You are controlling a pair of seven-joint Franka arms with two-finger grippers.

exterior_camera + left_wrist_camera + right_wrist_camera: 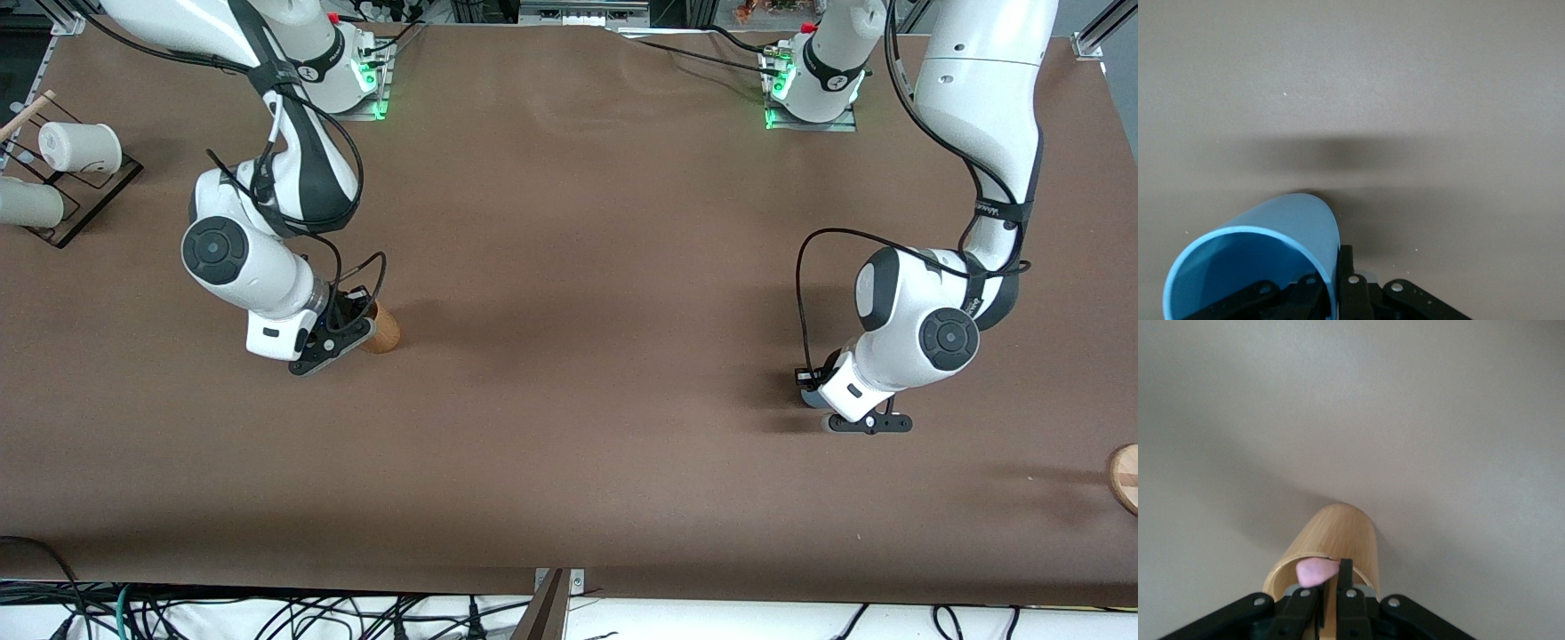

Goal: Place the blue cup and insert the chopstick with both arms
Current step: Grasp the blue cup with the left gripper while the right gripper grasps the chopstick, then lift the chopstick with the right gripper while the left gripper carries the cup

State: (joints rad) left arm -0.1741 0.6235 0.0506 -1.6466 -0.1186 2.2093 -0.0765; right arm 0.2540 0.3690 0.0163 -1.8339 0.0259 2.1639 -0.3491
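Note:
My left gripper point(869, 423) is low over the table at the left arm's end. It is shut on the wall of the blue cup point(1281, 227), one finger inside and one outside point(1333, 279). In the front view the cup is partly hidden under the left hand. My right gripper point(327, 342) is well above the table at the right arm's end and shut on the chopstick over the rim of the tan cup point(382, 329), which also shows in the right wrist view point(1338, 533). The chopstick's pink tip point(1315, 571) shows inside that rim, beside my right gripper point(1333, 581).
A black wire rack point(89, 191) with white cups point(80, 147) stands at the right arm's end, toward the robots. A round wooden piece point(1125, 476) lies at the table's edge at the left arm's end.

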